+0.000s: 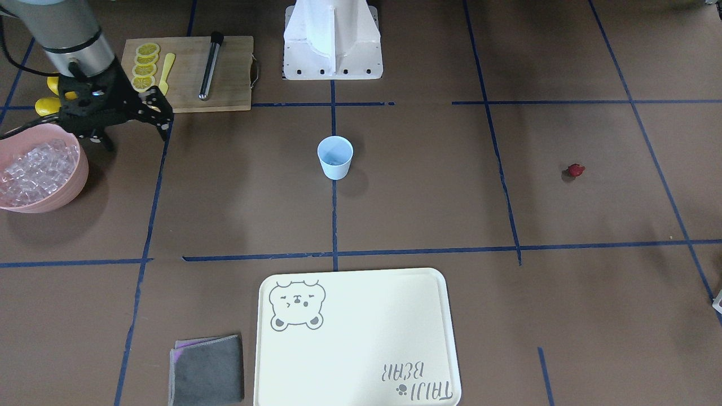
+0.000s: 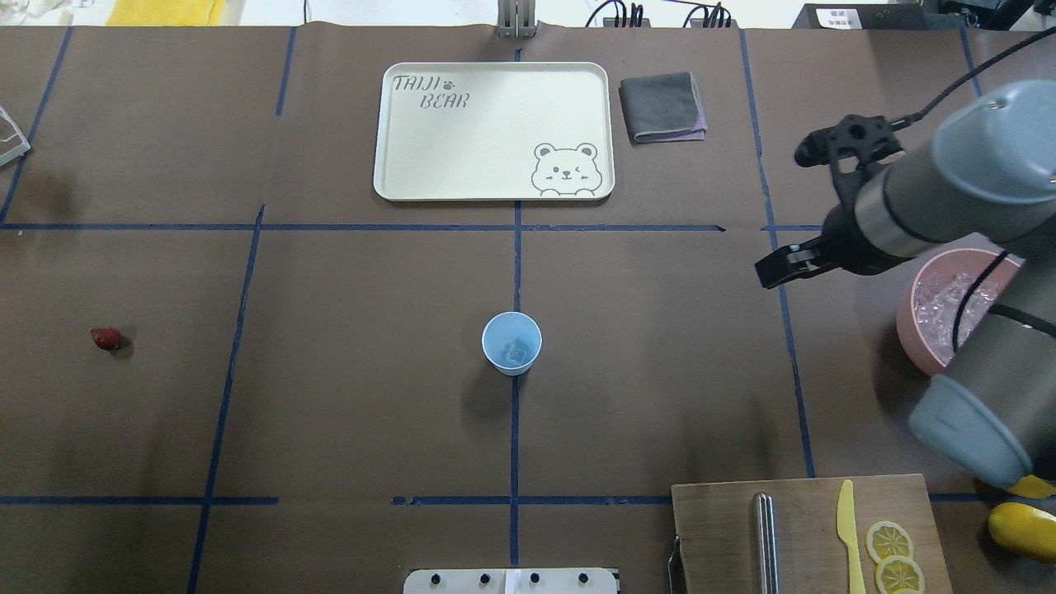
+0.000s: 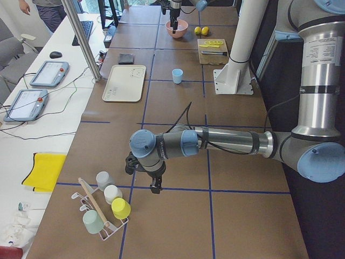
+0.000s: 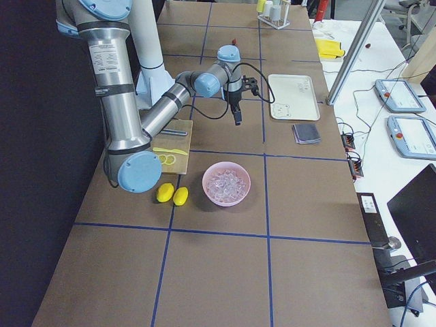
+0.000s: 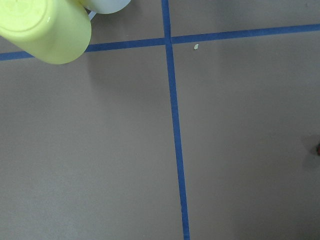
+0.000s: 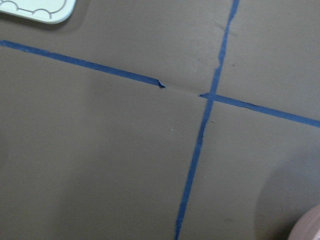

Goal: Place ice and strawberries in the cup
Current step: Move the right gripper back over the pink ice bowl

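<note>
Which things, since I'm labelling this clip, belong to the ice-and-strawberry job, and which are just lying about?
Job:
cup
ice in the pink bowl
strawberry

Lying about:
tray
grey cloth
cutting board with lemon slices, yellow knife, metal rod
whole lemons
rack of cups

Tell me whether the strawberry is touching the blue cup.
Apart. The overhead view shows the strawberry far left of the cup, with bare table between them.

light-blue cup | red strawberry, dark top | clear glassy ice | pink bowl | brown desk, blue tape grid | cream tray, grey bear doodle | grey cloth, purple edge | yellow lemon slices
</note>
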